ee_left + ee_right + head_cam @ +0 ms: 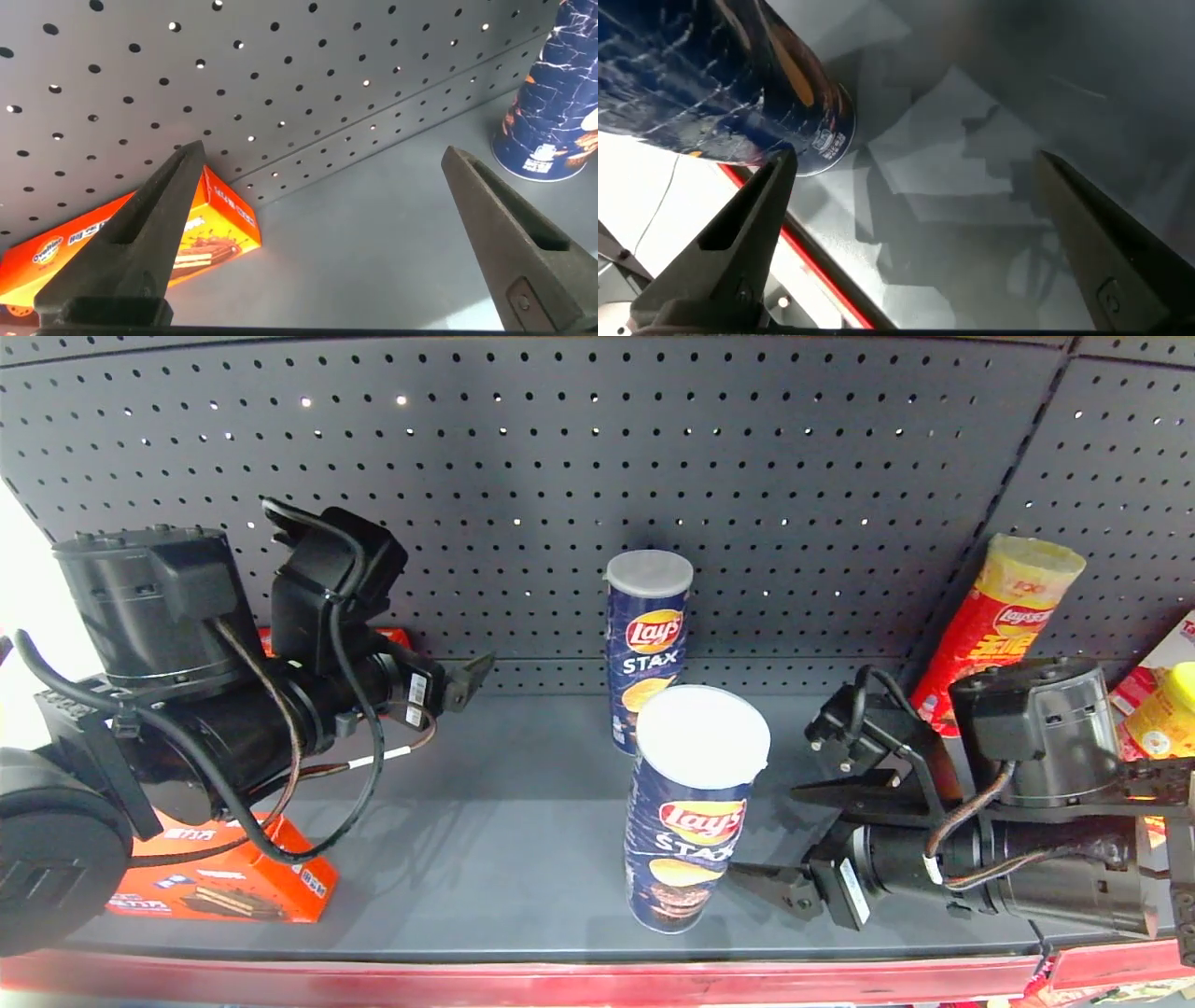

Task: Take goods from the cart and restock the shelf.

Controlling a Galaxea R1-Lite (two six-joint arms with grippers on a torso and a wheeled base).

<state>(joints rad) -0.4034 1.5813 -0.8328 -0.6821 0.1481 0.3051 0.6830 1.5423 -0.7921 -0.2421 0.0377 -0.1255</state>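
Navy chip can, white lid, upright on grey shelf, just beside wide-open right end effector

on the shelf, a front can is standing just before a rear can at the middle; a box is lying front left; a third can is leaning far right.

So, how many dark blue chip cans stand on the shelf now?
2. The back can stands upright near the pegboard wall; the front can stands toward the front edge of the shelf, beside the open right hand. Others may be hidden.
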